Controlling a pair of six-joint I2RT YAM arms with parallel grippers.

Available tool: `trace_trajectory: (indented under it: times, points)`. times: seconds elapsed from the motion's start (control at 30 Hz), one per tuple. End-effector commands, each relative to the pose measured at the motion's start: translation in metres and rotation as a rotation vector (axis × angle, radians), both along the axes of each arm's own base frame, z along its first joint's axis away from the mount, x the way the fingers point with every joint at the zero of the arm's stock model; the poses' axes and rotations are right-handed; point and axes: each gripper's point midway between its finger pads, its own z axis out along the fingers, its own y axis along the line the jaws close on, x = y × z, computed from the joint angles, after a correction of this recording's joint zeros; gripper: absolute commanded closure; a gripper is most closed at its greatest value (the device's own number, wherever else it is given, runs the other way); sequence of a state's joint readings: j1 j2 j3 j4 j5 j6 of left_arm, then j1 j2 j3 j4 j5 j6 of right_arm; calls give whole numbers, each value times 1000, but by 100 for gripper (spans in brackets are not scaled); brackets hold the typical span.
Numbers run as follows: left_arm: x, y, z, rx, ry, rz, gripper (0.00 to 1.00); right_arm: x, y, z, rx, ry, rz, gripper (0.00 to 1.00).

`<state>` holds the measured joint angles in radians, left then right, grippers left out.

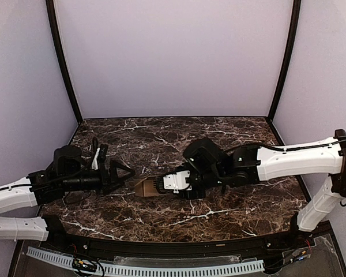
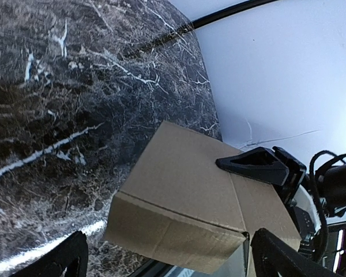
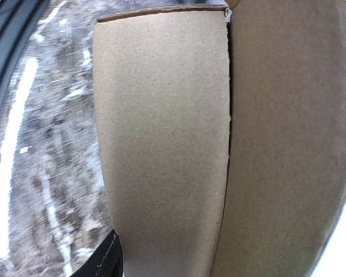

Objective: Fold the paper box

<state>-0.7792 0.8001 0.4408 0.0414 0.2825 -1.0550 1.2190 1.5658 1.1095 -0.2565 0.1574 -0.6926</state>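
The paper box (image 1: 142, 188) is a small, plain brown cardboard box between the two grippers at the middle of the table. My right gripper (image 1: 157, 186) is closed on its right end and holds it tilted. One of its black fingers lies on the box's top panel in the left wrist view (image 2: 256, 165). In the right wrist view the box (image 3: 161, 144) fills the frame, with one finger (image 3: 106, 259) at its left edge and the other hidden. My left gripper (image 1: 128, 178) is open just left of the box. Its fingers (image 2: 63, 259) are spread wide around the box's near face (image 2: 173, 231) without touching it.
The dark marble table (image 1: 179, 138) has its front edge and a black rail (image 1: 161, 248) close below the box. Purple walls and black corner posts (image 1: 63, 63) enclose the back and sides. The right arm (image 1: 288, 161) reaches in across the right half.
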Motion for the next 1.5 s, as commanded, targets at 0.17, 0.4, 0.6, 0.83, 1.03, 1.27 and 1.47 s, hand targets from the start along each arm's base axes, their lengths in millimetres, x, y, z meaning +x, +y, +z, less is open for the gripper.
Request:
trace_trajectory:
  times: [0.17, 0.4, 0.6, 0.83, 1.03, 1.27, 1.47]
  points:
    - [-2, 15, 4, 312, -173, -141, 1, -45, -40, -33, -282, 508, -6, 62]
    - [-15, 3, 3, 313, -273, -297, 1, -30, -45, -52, -383, 631, -104, 61]
    - [-17, -6, -6, 345, -332, -366, 3, -21, -32, -59, -385, 662, -122, 61]
    - [-2, -15, -24, 497, -438, -382, 16, -20, -27, -65, -401, 682, -126, 61]
    - [2, -30, -22, 471, -464, -389, 33, -19, -27, -68, -398, 683, -140, 61]
    - [4, -39, -14, 435, -499, -379, 46, -17, -25, -68, -377, 680, -150, 61]
    - [-1, -52, -12, 396, -504, -406, 54, -17, -25, -70, -372, 680, -158, 61]
